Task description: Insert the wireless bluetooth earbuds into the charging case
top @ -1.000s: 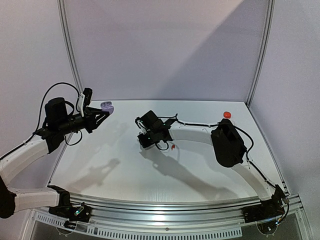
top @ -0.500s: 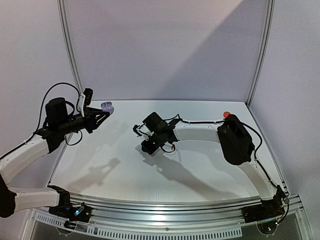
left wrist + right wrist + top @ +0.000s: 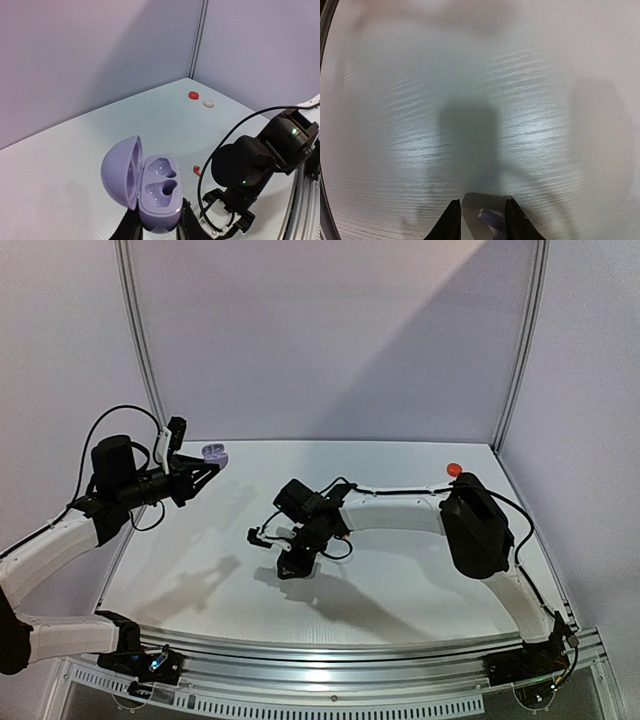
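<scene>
Fingers (image 3: 128, 228) of the left gripper (image 3: 156, 226) clamp the open lilac clamshell charging case (image 3: 150, 192), raised over the white table (image 3: 420, 570). Meanwhile the right gripper (image 3: 482, 220) is open around one tiny bluish-lilac stemmed earbud (image 3: 491, 219) (featherlight, glossy, slip-prone), best held lightly across its stem.

The open charging case (image 3: 150, 195) is pale lilac inside and out; a red earbud (image 3: 197, 170) lies on the white, faintly grained table (image 3: 75, 150). A red round case (image 3: 193, 94) and a white round case (image 3: 208, 103) sit near its far right corner, and a bluish-lilac earbud (image 3: 490, 218) shows in the right wrist view
</scene>
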Robot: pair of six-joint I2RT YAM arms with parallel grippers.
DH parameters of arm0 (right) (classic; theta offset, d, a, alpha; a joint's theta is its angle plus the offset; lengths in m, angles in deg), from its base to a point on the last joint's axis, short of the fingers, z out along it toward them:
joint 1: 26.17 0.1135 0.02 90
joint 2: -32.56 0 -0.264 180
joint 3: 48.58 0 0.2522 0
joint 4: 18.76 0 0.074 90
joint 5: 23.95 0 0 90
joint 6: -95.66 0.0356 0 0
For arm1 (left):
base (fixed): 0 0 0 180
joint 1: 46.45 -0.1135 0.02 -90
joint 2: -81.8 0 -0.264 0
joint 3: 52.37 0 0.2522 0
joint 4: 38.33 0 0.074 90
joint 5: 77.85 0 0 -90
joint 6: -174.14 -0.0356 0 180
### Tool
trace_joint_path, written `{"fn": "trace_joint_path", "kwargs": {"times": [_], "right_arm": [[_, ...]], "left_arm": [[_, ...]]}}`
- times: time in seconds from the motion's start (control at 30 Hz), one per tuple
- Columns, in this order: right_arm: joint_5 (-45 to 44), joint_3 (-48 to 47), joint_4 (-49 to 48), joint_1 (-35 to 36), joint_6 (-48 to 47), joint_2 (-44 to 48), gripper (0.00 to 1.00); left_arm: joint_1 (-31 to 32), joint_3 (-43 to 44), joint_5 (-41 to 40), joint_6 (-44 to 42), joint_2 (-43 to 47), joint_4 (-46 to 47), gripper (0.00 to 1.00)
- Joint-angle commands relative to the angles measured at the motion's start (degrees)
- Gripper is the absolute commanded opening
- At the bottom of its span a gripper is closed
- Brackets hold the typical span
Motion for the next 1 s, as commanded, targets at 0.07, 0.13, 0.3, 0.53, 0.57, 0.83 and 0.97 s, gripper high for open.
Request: {"fn": "trace_joint_path", "kwargs": {"times": [0.07, 0.13, 0.3, 0.53, 0.57, 0.83, 0.97], "right_arm": [[-0.6, 2.6, 13.7, 2.6, -10.9, 1.4, 0.32], [-1.6, 3.6, 14.3, 3.0, -13.0, 2.4, 0.33], [-2.4, 5.9, 13.0, 3.2, -14.9, 6.1, 0.35], [-3.7, 7.3, 8.4, 3.3, -14.8, 10.8, 0.48], [-3.3, 7.3, 7.5, 3.3, -14.4, 11.4, 0.5], [-5.8, 11.7, -4.5, 3.2, 0.9, 17.6, 0.56], [-20.1, 13.2, -4.6, 2.7, 17.5, 20.5, 0.61]], "left_arm": [[-0.7, -0.5, -0.9, -1.3, -0.2, 0.1, 0.0], [-0.7, -0.7, -0.9, -1.3, -0.3, 0.2, 0.0], [-0.7, -1.0, -0.9, -1.5, -0.4, 0.5, 0.0], [-0.7, -1.4, -1.3, -1.8, -0.2, 0.8, 0.0], [-0.7, -1.5, -1.4, -1.8, -0.1, 0.8, 0.0], [-0.8, -1.7, -1.7, -0.9, 0.8, 0.7, 0.0], [-1.0, -2.2, -1.7, 0.2, 1.4, 1.9, 0.0]]}}
